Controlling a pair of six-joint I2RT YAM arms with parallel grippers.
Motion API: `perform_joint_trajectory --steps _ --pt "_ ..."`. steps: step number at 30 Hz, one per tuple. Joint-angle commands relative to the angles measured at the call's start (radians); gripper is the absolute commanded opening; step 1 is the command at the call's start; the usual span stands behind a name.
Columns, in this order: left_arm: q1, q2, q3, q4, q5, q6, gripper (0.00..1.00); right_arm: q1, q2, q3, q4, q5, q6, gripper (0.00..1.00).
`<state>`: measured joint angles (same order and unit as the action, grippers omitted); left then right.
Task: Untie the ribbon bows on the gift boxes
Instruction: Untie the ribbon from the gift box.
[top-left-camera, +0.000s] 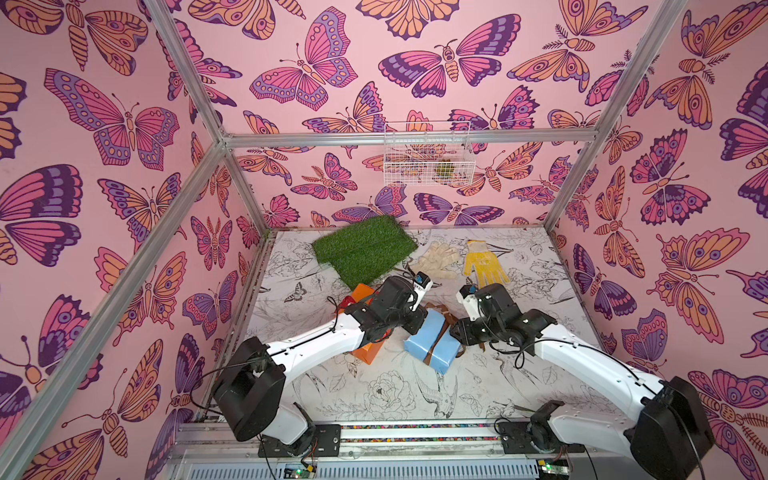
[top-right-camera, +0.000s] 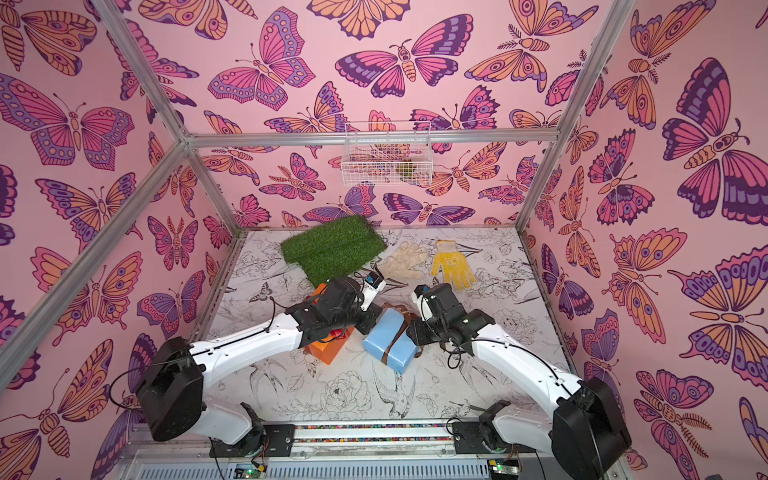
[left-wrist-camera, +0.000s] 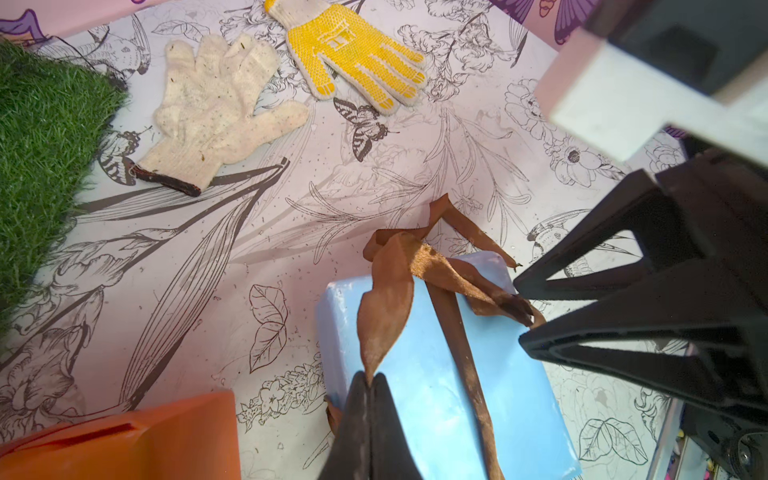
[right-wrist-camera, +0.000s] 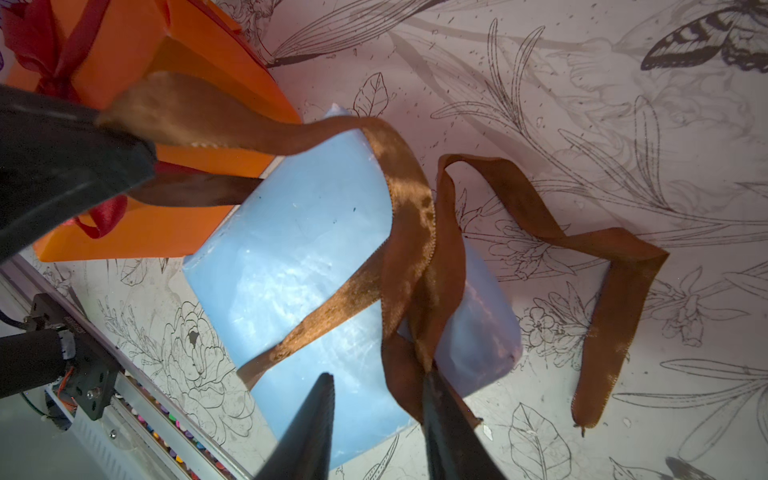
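The light blue gift box (left-wrist-camera: 419, 390) lies mid-table, also seen in a top view (top-left-camera: 432, 347). Its brown ribbon (left-wrist-camera: 388, 299) is loosened, with long strands trailing onto the table (right-wrist-camera: 615, 291). My left gripper (left-wrist-camera: 370, 377) is shut on the tip of one brown strand over the box's end. My right gripper (right-wrist-camera: 379, 374) hovers open over the blue box's other end. A bunch of brown ribbon rests against one of its fingers (right-wrist-camera: 440, 399). The orange gift box (right-wrist-camera: 137, 50) stands beside the blue one, its red ribbon bow (right-wrist-camera: 37, 45) still tied.
A green grass mat (top-left-camera: 363, 249) lies at the back left. A cream glove (left-wrist-camera: 216, 112) and a yellow-dotted glove (left-wrist-camera: 353, 54) lie behind the boxes. A white wire basket (top-left-camera: 428, 153) hangs on the back wall. Metal frame posts line the table's sides.
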<state>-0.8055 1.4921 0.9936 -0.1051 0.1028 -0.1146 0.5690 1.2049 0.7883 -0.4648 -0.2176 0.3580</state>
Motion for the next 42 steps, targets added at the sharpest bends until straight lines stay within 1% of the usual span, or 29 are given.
perform_joint_trajectory --steps 1,5,10,18,21,25,34,39,42 --pt "0.002 -0.030 -0.031 -0.007 -0.020 -0.014 0.00 -0.003 0.022 -0.011 0.012 0.007 -0.013 0.37" --pt "0.002 -0.039 -0.054 -0.006 -0.023 -0.026 0.00 -0.004 0.042 -0.006 0.012 0.022 -0.018 0.37" --pt "0.002 -0.048 -0.088 -0.002 -0.022 -0.044 0.00 -0.003 0.055 -0.014 0.014 0.007 -0.018 0.37" --pt "0.002 -0.088 -0.128 0.022 -0.034 -0.054 0.00 -0.004 0.035 -0.011 -0.049 0.106 0.000 0.35" --pt "0.002 -0.092 -0.131 0.021 -0.039 -0.054 0.00 -0.004 0.024 -0.015 -0.059 0.100 0.003 0.34" --pt "0.002 -0.095 -0.136 0.021 -0.062 -0.067 0.00 -0.004 -0.002 -0.031 -0.035 0.055 -0.004 0.33" --pt "0.008 -0.095 -0.148 0.020 -0.147 -0.109 0.00 -0.004 -0.008 -0.004 -0.067 0.102 -0.022 0.27" --pt "0.014 -0.097 -0.158 0.021 -0.170 -0.131 0.00 -0.004 -0.014 -0.002 -0.039 0.075 -0.035 0.27" --pt "0.018 -0.099 -0.165 0.020 -0.200 -0.154 0.00 -0.003 -0.011 0.012 -0.037 0.082 -0.029 0.26"
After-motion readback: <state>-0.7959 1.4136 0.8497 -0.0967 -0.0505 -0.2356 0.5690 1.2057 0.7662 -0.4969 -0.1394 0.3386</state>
